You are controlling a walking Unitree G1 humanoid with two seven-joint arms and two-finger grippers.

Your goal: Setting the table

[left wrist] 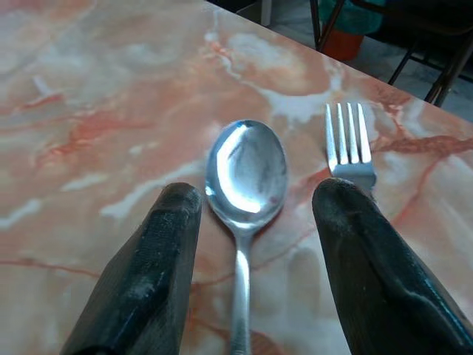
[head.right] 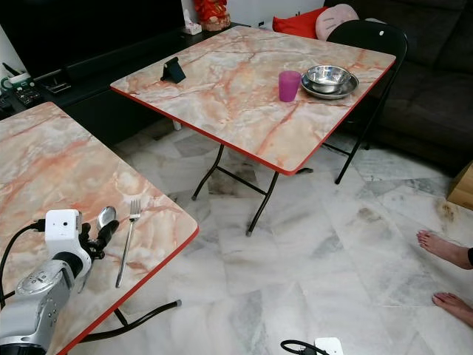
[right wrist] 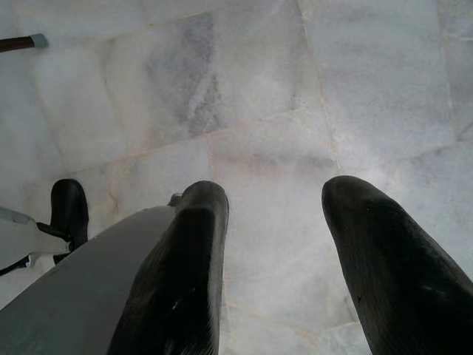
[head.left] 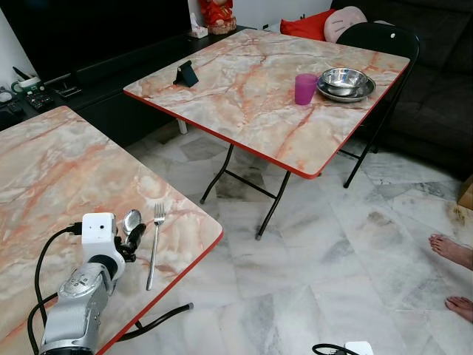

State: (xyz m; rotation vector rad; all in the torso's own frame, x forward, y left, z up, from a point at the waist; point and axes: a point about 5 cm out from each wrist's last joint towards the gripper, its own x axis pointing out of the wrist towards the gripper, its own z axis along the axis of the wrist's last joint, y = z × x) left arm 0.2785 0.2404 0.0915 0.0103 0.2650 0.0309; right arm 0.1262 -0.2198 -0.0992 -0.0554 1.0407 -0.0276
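A steel spoon (left wrist: 246,177) and a steel fork (head.left: 154,239) lie side by side near the corner of the near marble-top table (head.left: 52,177). My left gripper (left wrist: 255,203) hovers open just over the spoon, one finger on each side of its handle and bowl. On the far marble table (head.left: 244,89) stand a purple cup (head.left: 304,89) and a steel bowl (head.left: 344,77) on a steel plate (head.left: 355,94). My right gripper (right wrist: 273,200) hangs open over the floor with nothing between its fingers.
A black phone stand (head.left: 186,73) sits on the far table's left side, and a black folding chair (head.left: 384,41) stands behind it. A person's bare feet (head.left: 452,251) rest on the marble floor at right. A dark sofa (head.left: 436,66) lies beyond.
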